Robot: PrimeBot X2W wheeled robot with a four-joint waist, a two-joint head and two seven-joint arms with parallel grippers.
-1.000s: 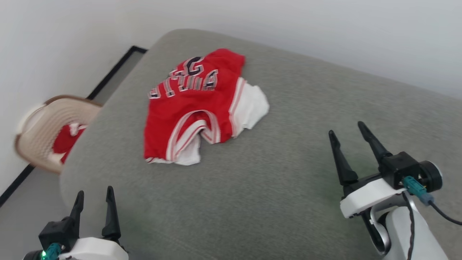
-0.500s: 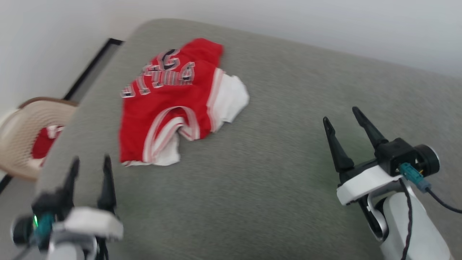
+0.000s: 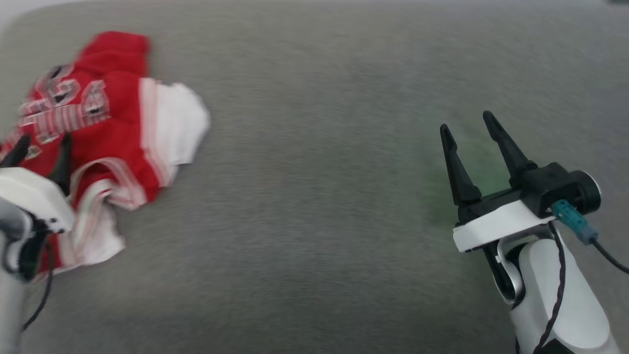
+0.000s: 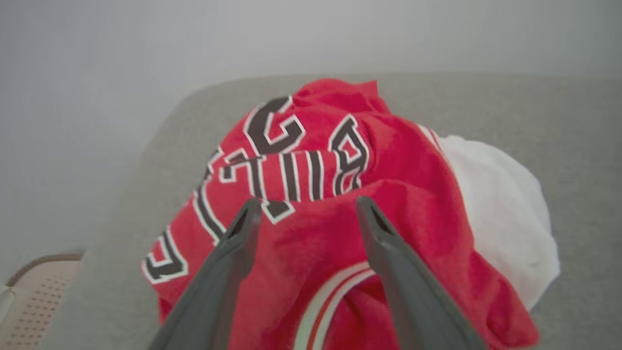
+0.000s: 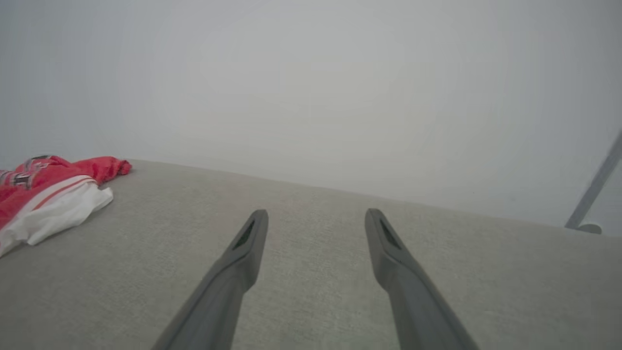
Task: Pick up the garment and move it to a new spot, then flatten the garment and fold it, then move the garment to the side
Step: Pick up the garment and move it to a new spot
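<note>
The garment (image 3: 118,132), a small red jersey with white sleeves and black white-outlined lettering, lies crumpled at the left of the grey cushioned surface (image 3: 319,206). My left gripper (image 3: 42,142) hovers over its near part, open, nothing between its fingers. In the left wrist view the garment (image 4: 418,194) lies just beyond my open left gripper (image 4: 306,206). Open over bare cushion at the right, my right gripper (image 3: 469,123) is far from the garment. The right wrist view has the garment (image 5: 53,194) at its far left, beyond my open right gripper (image 5: 316,216).
A pale perforated basket (image 4: 29,296) sits low beside the cushion's left edge in the left wrist view. A plain pale wall (image 5: 311,87) rises behind the cushion. A thin grey pole (image 5: 595,187) stands at the far right.
The head camera has swung right and down, so the garment sits further left in the picture. My left gripper has come forward over the garment's near part. The right gripper has moved too.
</note>
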